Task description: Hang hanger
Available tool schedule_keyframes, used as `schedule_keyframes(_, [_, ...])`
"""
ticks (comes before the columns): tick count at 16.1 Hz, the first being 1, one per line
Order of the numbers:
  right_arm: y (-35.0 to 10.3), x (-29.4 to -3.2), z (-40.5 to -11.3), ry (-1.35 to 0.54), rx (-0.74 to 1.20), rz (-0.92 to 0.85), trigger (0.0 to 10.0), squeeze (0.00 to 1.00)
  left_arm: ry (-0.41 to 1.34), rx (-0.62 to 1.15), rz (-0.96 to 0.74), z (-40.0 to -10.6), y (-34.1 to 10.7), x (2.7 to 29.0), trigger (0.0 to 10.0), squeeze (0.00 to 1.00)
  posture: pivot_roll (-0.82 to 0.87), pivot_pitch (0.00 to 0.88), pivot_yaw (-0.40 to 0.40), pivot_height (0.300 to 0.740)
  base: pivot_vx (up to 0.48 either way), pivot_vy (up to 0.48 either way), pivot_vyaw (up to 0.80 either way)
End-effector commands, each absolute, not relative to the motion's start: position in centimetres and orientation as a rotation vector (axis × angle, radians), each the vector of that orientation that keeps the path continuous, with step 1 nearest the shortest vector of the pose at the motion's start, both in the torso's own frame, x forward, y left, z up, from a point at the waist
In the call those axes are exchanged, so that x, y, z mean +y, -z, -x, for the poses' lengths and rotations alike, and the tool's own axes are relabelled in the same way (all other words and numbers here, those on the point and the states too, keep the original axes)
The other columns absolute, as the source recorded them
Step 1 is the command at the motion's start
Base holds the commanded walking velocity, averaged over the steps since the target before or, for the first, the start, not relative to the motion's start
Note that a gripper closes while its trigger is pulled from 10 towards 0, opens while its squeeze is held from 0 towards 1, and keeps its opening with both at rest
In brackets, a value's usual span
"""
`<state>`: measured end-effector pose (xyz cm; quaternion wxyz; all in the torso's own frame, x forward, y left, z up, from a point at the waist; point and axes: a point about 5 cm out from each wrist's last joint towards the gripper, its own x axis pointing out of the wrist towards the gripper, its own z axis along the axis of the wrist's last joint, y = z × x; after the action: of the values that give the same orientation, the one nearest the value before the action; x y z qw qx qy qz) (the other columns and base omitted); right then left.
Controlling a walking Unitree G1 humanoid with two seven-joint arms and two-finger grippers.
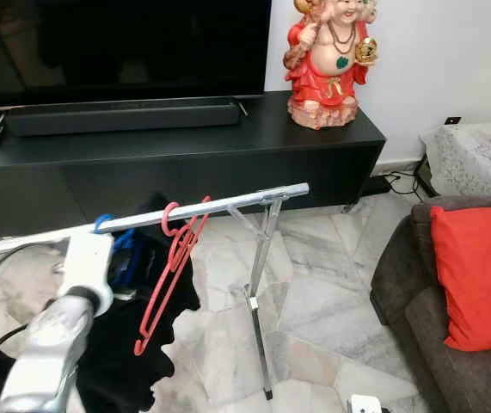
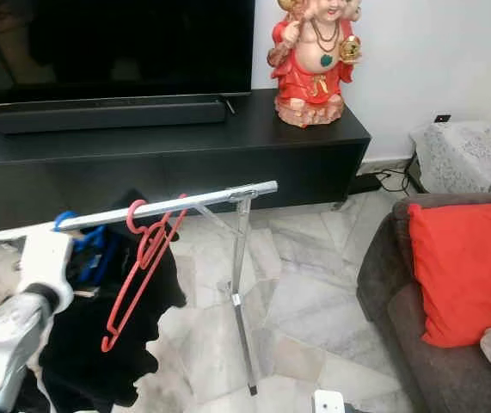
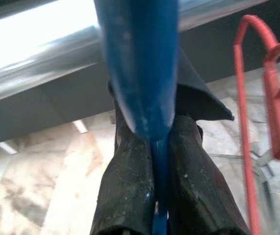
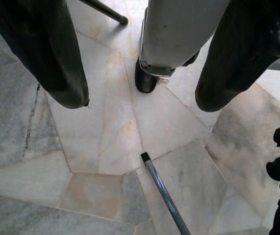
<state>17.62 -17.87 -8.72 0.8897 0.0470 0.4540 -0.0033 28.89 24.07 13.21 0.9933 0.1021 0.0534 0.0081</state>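
Black TV console [image 1: 228, 155] spans the back wall, soundbar and dark screen on top, a red-robed figurine [image 1: 327, 60] at its right end. Brown sofa [image 1: 417, 301] with red cushion [image 1: 477, 275] at far right. Marble floor throughout.

Silver clothes rail [image 1: 202, 209] runs from the lower left up toward centre, carried on a thin metal stand [image 1: 260, 301]. Black garment [image 2: 107, 344] hangs below the rail on the left.

One red hanger [image 1: 172, 275] hooked over the rail, thin wire-like frame tilting down to the left.

Blue hanger [image 1: 112, 237]: thick glossy blue plastic, its hook curved over the rail just left of the red one. Head views give only the hook and a bit of blue behind the left arm; left wrist view shows the hook [image 3: 140, 73] close up, crossing the rail, red hanger beside it.

Left gripper [image 3: 154, 186] sits directly below the rail, its two black fingers [image 3: 125, 191] pressed against the blue hanger's neck, which runs down between them.

Right gripper [image 4: 140, 93] hangs low over the floor, fingers spread wide, nothing between them; the wrist view also shows a stand foot and a thin rod on the tiles
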Motion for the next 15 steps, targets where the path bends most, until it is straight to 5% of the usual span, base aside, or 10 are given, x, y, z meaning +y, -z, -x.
schedule_keyframes(1, [8.9, -17.8, -17.2, 0.007, 0.959, -0.094, 10.0, 0.0, -0.037, 0.053, -0.24, -27.9, -14.5, 24.6, 0.0, 0.0, 0.07, 0.114, -0.039, 0.74, 0.0, 0.0, 0.0])
schedule_keyframes(7, [8.8, -17.8, -17.4, 0.006, 0.954, -0.092, 10.0, 0.0, -0.052, 0.121, -0.294, -25.0, -12.7, 25.3, 0.0, 0.0, 0.07, 0.103, -0.038, 0.74, 0.0, 0.0, 0.0])
schedule_keyframes(8, [8.8, -17.8, -17.4, 0.004, 0.955, -0.09, 10.0, 0.0, -0.04, 0.252, -0.38, -23.8, -9.6, 25.8, 0.0, 0.0, 0.08, 0.097, -0.036, 0.74, 0.0, 0.0, 0.0])
schedule_keyframes(9, [8.8, -17.8, -17.4, 0.002, 0.955, -0.09, 10.0, 0.0, -0.065, 0.289, -0.39, -23.4, -8.4, 26.1, 2.6, 0.0, 0.07, 0.094, -0.035, 0.74, 0.0, 0.0, 0.0])
schedule_keyframes(10, [8.8, -17.7, -17.4, 0.002, 0.954, -0.091, 10.0, 0.0, -0.099, 0.328, -0.371, -23.0, -7.2, 26.3, 10.0, 0.0, 0.07, 0.087, -0.033, 0.74, 0.0, 0.0, 0.0])
schedule_keyframes(15, [8.8, -18.0, -17.4, 0.012, 0.942, -0.086, 10.0, 0.0, -0.199, 0.176, -0.312, -23.5, -8.3, 24.8, 10.0, 0.0, 0.06, 0.063, -0.031, 0.74, 0.0, 0.0, 0.0])
